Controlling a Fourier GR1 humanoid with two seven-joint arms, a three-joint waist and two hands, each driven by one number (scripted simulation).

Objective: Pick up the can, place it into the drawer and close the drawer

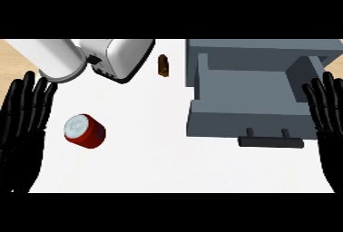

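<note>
I see the red can (85, 131) standing upright on the white counter (167, 167), near the counter's left edge, with its silver lid facing up. Nothing touches it. My left hand (23, 122) shows along the counter's left edge, fingers straight and released, pointing up; the can sits just beside it but apart from it. My right hand (327, 118) shows at the counter's right edge, fingers straight and released as well, holding nothing, and it overlaps the right side of the drawer unit.

The grey drawer (244, 90) stands pulled open toward the counter's near side on the right half of the counter, well apart from the can. Its inside looks bare grey, and its dark handle (271, 141) sticks out from the front panel.

At the counter's far left corner sits a white rounded appliance (87, 56) with a black base. A small brown bottle (163, 65) stands at the far edge, between that appliance and the drawer.
</note>
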